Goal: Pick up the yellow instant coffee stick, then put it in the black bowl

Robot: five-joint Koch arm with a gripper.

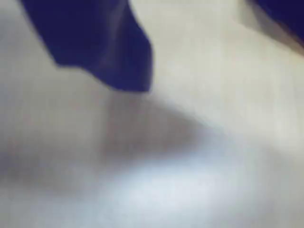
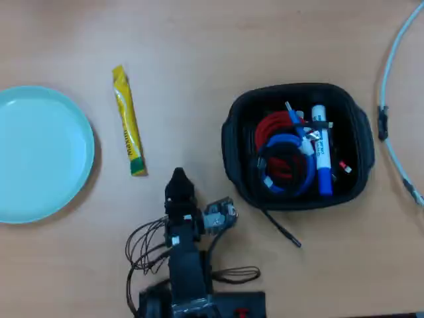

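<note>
From my overhead view the arm rises from the bottom edge, and I take the black bowl (image 2: 295, 199) as my landmark. The hand (image 2: 177, 177) sits to the bowl's left, level with its lower half, pointing up the picture; from above its tips merge into one dark point, so I cannot tell whether it is spread or closed. In the wrist view I get only a blurred blue jaw at the upper left, another blue sliver at the upper right corner, and pale bench below them with nothing between.

The bowl rests on the wooden bench (image 2: 199, 53) and holds coiled red and blue cables (image 2: 286, 159) and a blue-and-white marker (image 2: 321, 149), lying upright in the picture; its lettering is too small for me to read. A thin black lead (image 2: 278, 228) trails out from the bowl's lower edge.

The yellow instant coffee stick (image 2: 128, 120) lies flat well left of the bowl, beyond the hand and apart from it, green band at the near end. Its print is unreadable. Further left sits a light teal plate (image 2: 40, 154). A pale cable (image 2: 392, 86) curves right of the bowl.
</note>
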